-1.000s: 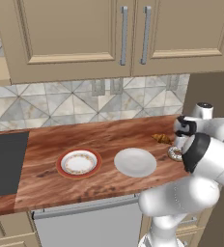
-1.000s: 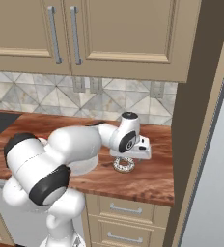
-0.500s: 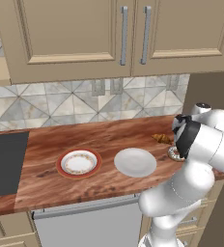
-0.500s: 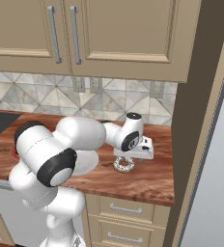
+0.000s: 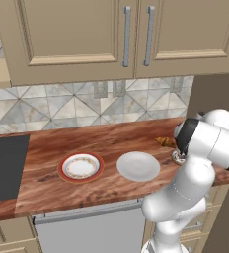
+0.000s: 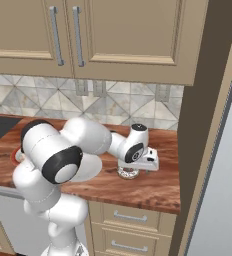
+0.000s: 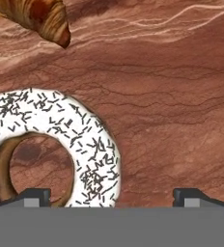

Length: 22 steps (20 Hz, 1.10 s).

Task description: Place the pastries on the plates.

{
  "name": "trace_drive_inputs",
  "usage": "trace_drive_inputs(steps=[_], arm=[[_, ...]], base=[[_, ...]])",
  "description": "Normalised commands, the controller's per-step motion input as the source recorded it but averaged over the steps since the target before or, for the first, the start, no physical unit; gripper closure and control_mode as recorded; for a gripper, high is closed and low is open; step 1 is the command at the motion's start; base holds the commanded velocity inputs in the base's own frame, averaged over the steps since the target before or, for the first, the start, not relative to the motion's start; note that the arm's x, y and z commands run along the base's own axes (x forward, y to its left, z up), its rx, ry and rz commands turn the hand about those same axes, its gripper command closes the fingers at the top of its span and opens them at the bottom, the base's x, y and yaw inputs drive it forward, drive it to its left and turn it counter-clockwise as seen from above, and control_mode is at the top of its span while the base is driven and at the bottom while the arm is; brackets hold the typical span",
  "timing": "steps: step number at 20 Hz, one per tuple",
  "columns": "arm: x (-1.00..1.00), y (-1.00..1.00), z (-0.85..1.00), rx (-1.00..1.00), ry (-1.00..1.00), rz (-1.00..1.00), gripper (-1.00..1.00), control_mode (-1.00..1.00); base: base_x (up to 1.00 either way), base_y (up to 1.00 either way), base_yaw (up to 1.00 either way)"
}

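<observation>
Two pastries left to move; I count nothing plated. My two-finger gripper, jaws wide apart and empty, hangs over the white-iced, dark-speckled ring donut on the wooden counter. Beyond lies the golden-brown croissant. Further off, the plain pale plate and red-rimmed patterned plate sit bare.

Wooden countertop with reddish-brown grain. Lying directly on it: a red-rimmed patterned plate, a plain pale plate just beside it, a golden croissant near the back, and an iced, dark-speckled ring donut close by the croissant.
</observation>
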Motion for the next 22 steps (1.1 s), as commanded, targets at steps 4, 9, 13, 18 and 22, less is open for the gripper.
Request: trace_drive_inputs(steps=[4, 9, 13, 18, 22], arm=[[0.02, 0.01, -0.16, 0.03, -0.04, 0.0, -1.0, -1.0], [0.21, 0.01, -0.23, 0.01, -0.07, 0.0, -1.0, -1.0], [0.04, 0.0, -0.49, 0.0, -0.05, 0.0, -1.0, -1.0], [0.0, 0.0, -0.07, 0.0, 0.0, 0.0, 1.0, -1.0], [-0.01, 0.02, 0.74, 0.13, -0.18, 0.0, 1.0, -1.0]], base=[[0.0, 0.0, 0.0], [0.0, 0.0, 0.0], [0.0, 0.0, 0.0], [0.0, 0.0, 0.0], [0.0, 0.0, 0.0]])
